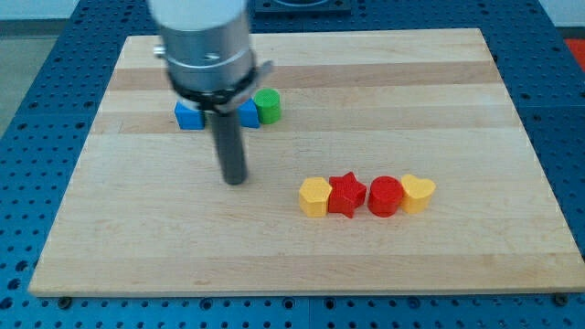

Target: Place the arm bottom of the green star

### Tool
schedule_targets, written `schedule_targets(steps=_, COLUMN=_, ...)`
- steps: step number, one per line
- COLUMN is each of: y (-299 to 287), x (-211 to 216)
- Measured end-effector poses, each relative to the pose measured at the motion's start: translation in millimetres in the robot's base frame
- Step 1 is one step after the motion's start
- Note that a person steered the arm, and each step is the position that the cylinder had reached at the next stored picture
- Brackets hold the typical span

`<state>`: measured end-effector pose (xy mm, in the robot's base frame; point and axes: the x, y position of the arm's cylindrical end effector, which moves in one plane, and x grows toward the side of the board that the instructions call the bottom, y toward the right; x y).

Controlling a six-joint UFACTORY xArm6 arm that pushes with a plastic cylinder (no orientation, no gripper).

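My tip (236, 180) rests on the wooden board (137, 247), left of centre. The arm's body covers the green star, which does not show now. From that row I see part of the blue cube (186, 116) on the left, a sliver of the other blue block (249, 113) and the green cylinder (267, 105) on the right. The tip stands well below that row, towards the view's bottom, roughly under where the star lies hidden.
A second row lies right of the tip: yellow hexagon (313, 196), red star (346, 194), red cylinder (385, 196), yellow heart-shaped block (418, 194). The board sits on a blue perforated table (37, 100).
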<state>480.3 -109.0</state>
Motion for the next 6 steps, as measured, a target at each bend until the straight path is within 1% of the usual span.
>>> schedule_targets(steps=1, y=-24, x=-14)
schedule_targets(steps=3, y=-20, x=-48)
schedule_targets(steps=5, y=-10, x=-74)
schedule_targets(steps=6, y=-10, x=-76)
